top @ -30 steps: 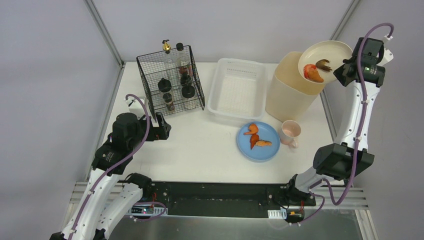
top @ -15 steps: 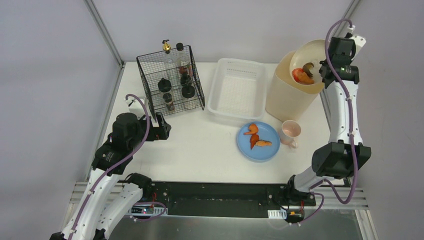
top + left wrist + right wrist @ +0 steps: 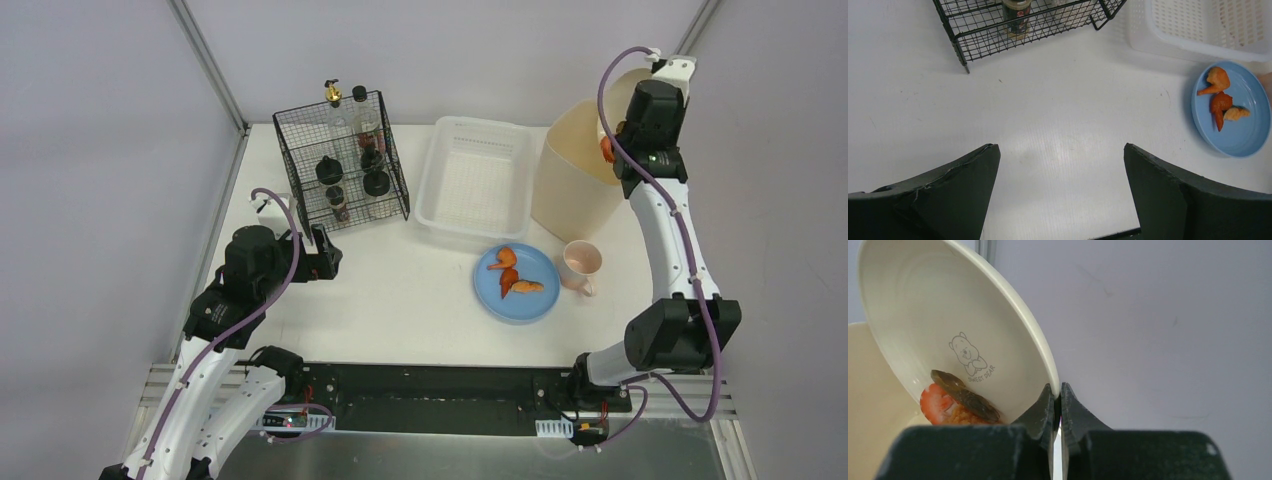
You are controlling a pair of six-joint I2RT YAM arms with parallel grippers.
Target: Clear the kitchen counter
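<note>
The kitchen counter is the white tabletop. My right gripper is shut on the rim of a cream plate with a bear print. It holds the plate tilted steeply over the open cream bin. A red strawberry piece and dark scraps lie at the plate's low edge. A blue plate with orange scraps and a pink mug stand on the counter. My left gripper is open and empty above the counter's left side, near the wire rack.
A black wire rack holding bottles and jars stands at the back left. A white slotted basket stands at the back middle, beside the bin. The blue plate also shows in the left wrist view.
My right arm has swung left and turned the cream plate from nearly flat to steeply tilted over the bin. The scraps slid to its low edge. The left arm has not moved.
</note>
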